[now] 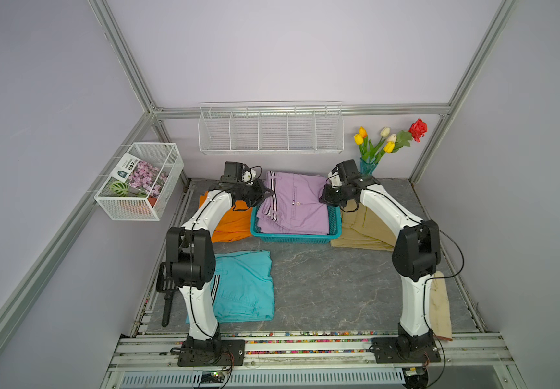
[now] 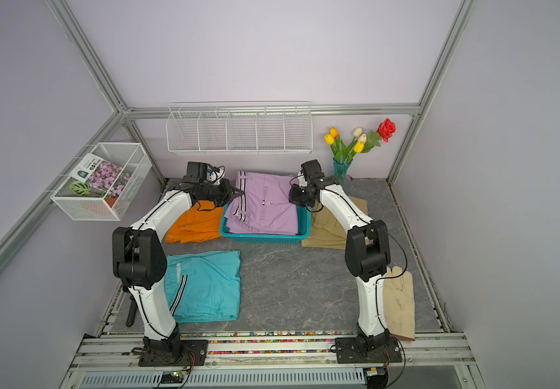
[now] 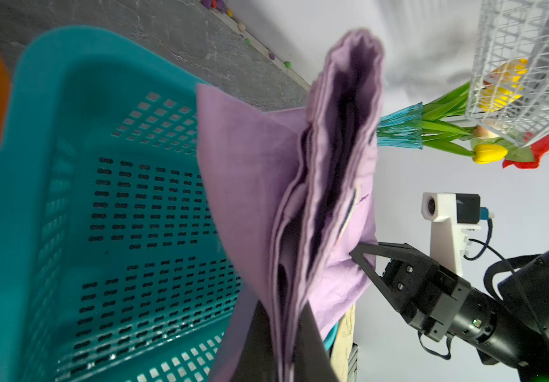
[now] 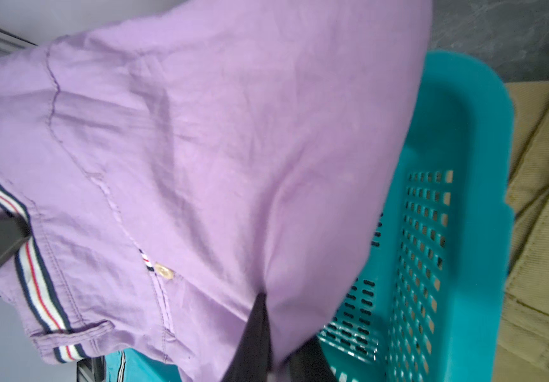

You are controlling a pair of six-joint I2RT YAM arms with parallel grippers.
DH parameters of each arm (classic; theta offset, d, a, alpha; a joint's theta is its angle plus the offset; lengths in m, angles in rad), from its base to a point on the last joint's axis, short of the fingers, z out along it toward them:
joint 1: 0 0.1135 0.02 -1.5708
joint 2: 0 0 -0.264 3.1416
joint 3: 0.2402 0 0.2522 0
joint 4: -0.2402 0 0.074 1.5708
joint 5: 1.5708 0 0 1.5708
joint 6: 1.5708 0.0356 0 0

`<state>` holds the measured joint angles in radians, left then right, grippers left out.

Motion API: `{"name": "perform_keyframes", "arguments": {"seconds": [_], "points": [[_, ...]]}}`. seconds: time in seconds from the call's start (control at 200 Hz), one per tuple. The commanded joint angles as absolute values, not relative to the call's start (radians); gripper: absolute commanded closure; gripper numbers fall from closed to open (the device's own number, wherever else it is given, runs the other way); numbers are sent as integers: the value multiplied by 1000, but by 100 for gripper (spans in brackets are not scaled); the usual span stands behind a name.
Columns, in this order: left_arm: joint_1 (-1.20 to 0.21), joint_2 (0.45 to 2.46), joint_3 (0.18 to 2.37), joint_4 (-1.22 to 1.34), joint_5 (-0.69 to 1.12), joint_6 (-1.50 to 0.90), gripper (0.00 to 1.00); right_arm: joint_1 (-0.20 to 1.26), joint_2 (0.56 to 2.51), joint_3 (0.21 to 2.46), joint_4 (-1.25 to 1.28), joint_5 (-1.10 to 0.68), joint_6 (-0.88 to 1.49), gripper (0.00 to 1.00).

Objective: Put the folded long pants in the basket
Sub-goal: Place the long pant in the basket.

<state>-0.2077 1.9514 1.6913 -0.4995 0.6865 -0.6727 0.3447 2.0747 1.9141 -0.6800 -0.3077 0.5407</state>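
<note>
The left gripper is clamped on the striped-waistband edge of the folded lilac cloth long pants. The right gripper is pinched tight on the opposite edge. The bundle hangs between them over the rectangular turquoise perforated plastic basket, its near edge within the front rim and its far edge past the back rim. The left wrist view shows the lattice floor under the cloth.

Folded orange cloth pants lie just beside the basket's left wall, and folded khaki cloth pants just beside its right. Folded turquoise cloth pants lie well apart at front left, with bare grey marbled tabletop between.
</note>
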Motion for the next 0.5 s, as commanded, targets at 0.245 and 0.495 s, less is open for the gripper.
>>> {"name": "perform_keyframes", "arguments": {"seconds": [0.245, 0.495], "points": [[-193, 1945, 1729, -604, 669, -721, 100, 348, 2057, 1917, -786, -294, 506, 100], [-193, 2031, 1653, -555, 624, -709, 100, 370, 2179, 1926, -837, -172, 470, 100]]}}
